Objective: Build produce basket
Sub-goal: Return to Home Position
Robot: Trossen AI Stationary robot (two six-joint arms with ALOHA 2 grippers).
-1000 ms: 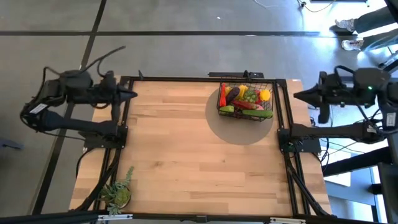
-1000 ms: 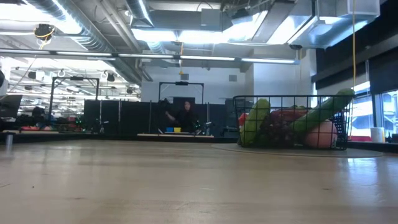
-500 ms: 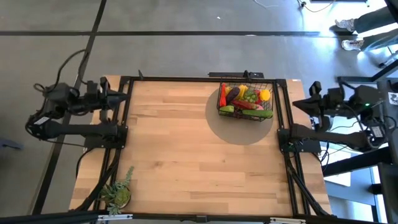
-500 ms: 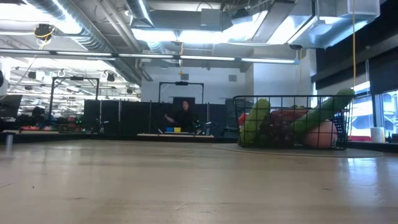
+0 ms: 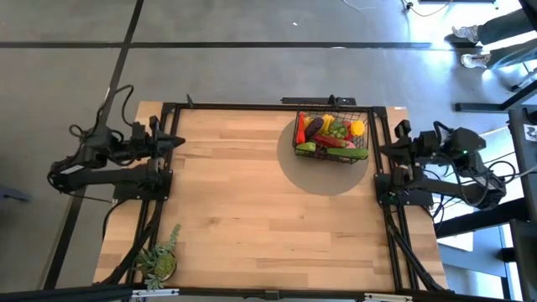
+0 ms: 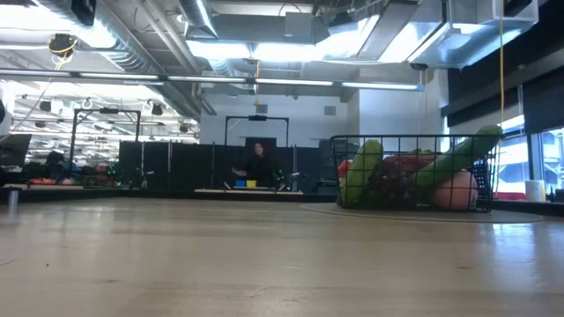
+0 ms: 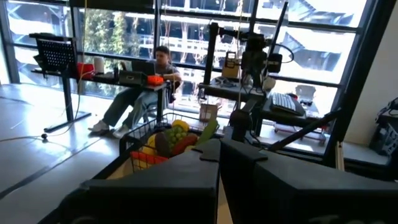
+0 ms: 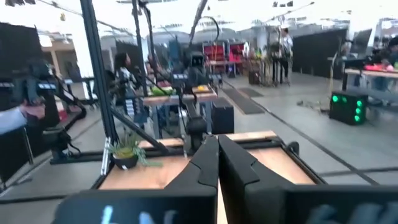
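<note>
Near the right arm's side of the wooden table (image 5: 252, 218), on a round grey mat (image 5: 323, 180), stands the black wire basket (image 6: 414, 137) filled with produce (image 5: 331, 136), including a purple eggplant (image 5: 316, 126) and yellow lemon (image 5: 357, 128). The left gripper (image 5: 176, 138) sits at the table's left edge with its fingers pressed together. The right gripper (image 5: 383, 149) sits at the right edge, also pressed together.

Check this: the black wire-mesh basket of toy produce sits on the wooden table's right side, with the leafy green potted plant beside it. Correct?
No. The black wire-mesh basket of toy produce sits on the wooden table's right side, but the leafy green potted plant stands at the opposite left corner, far away; see the high view.
</note>
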